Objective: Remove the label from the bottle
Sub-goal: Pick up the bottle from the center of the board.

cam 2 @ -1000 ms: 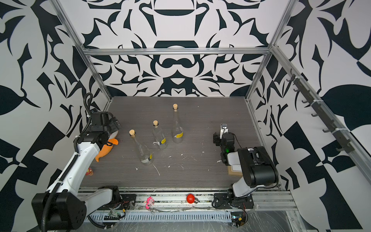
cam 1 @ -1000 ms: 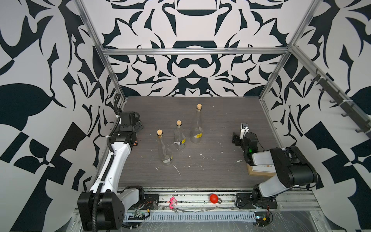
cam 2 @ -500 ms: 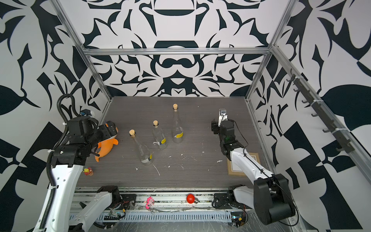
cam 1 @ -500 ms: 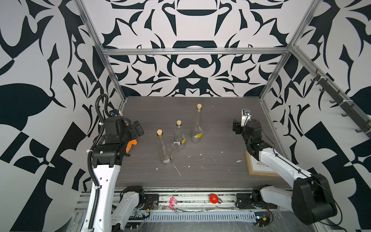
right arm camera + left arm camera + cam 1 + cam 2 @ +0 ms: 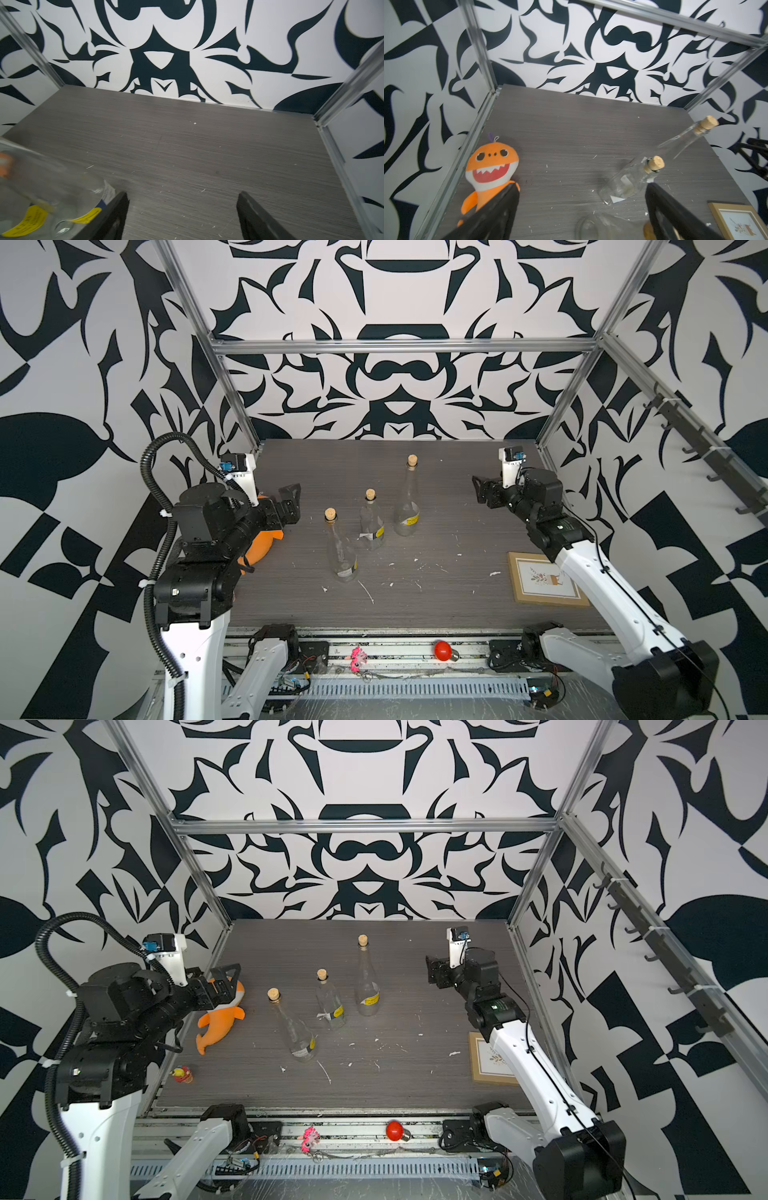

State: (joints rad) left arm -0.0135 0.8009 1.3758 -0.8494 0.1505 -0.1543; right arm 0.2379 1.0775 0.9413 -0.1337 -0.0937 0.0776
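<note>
Both grippers stand with jaws spread wide and nothing between them. The left gripper [image 5: 293, 502] hangs above the left side of the table [image 5: 449, 472]. In its wrist view the dark fingers [image 5: 496, 212] touch nothing. The right gripper [image 5: 479, 490] is raised at the right side, pointing toward the bottles but apart from them.

Three corked glass bottles stand upright in a slanted row mid-table: near bottle [image 5: 341, 556], middle bottle [image 5: 371, 526] and tall bottle [image 5: 407, 506]. None is close to either gripper. Each has a label low on its body. It is yellow on the tall bottle [image 5: 412, 520], yellow beside a torn white patch on the middle one, and pale on the near one. No print is readable.

In the left wrist view the near bottle [image 5: 602, 226] is blurred and cut off at the picture edge, its cork half behind a finger. In the right wrist view, smeared glass [image 5: 41, 203] with yellow labels is also cut off, and I cannot tell which bottle it is. A finger overlaps it there, though both top views show a gap.

A shark plush [image 5: 220, 1021] lies by the left wall. In a top view the left arm hides most of it [image 5: 262, 545]. The right arm covers part of a picture frame [image 5: 536, 585]. White scraps [image 5: 365, 591] dot the table.
</note>
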